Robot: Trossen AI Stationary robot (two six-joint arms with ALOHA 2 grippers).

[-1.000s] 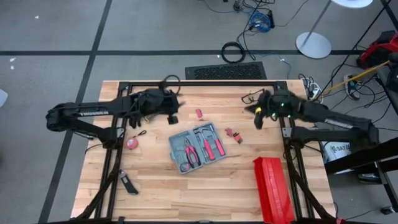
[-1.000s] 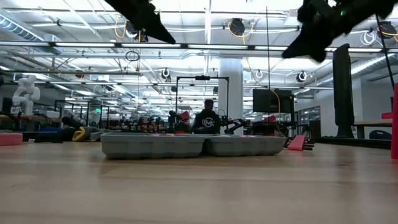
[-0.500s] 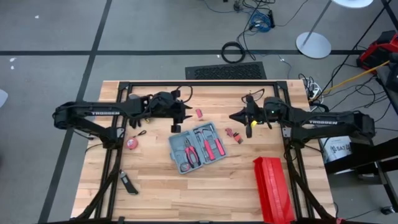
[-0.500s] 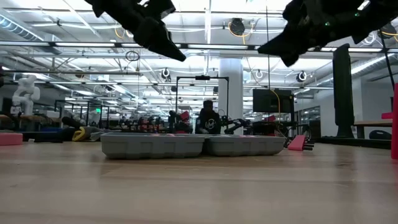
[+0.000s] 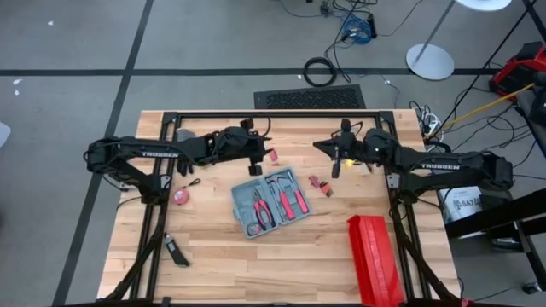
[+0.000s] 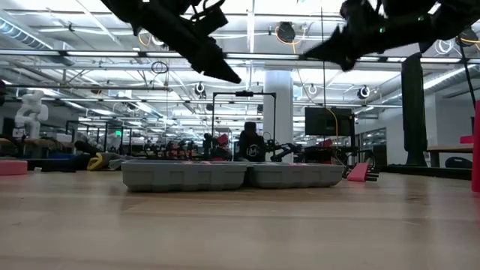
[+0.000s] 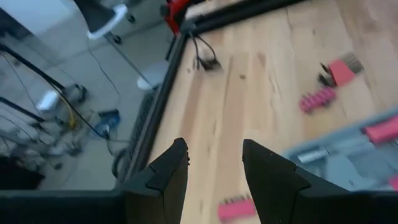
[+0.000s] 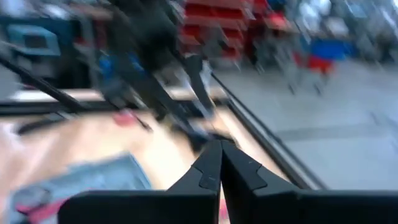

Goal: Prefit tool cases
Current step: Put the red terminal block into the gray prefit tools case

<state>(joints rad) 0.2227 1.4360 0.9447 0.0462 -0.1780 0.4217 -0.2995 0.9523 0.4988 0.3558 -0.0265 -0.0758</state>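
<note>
The blue-grey tool case (image 5: 269,203) lies open and flat on the table's middle, with red-handled tools in its grey slots; the low view shows its two halves (image 6: 232,174) side by side. My left gripper (image 5: 255,160) hovers above the table just beyond the case's far edge, open and empty; its wrist view shows both fingers apart (image 7: 214,160) with a corner of the case (image 7: 367,146) ahead. My right gripper (image 5: 333,160) hangs in the air to the far right of the case, shut and empty (image 8: 219,152).
A long red ribbed box (image 5: 375,260) lies at the near right. Small red bit holders (image 5: 273,155) (image 5: 320,183) lie near the case. A red round tape (image 5: 181,196) and a black tool (image 5: 177,250) lie on the left. A black frame (image 5: 273,114) runs along the far edge.
My left gripper has moved toward the table's right and come lower, toward the case's far edge. My right gripper has moved toward the table's left and tipped up from slanting downward to nearly level. The case has stayed where it was.
</note>
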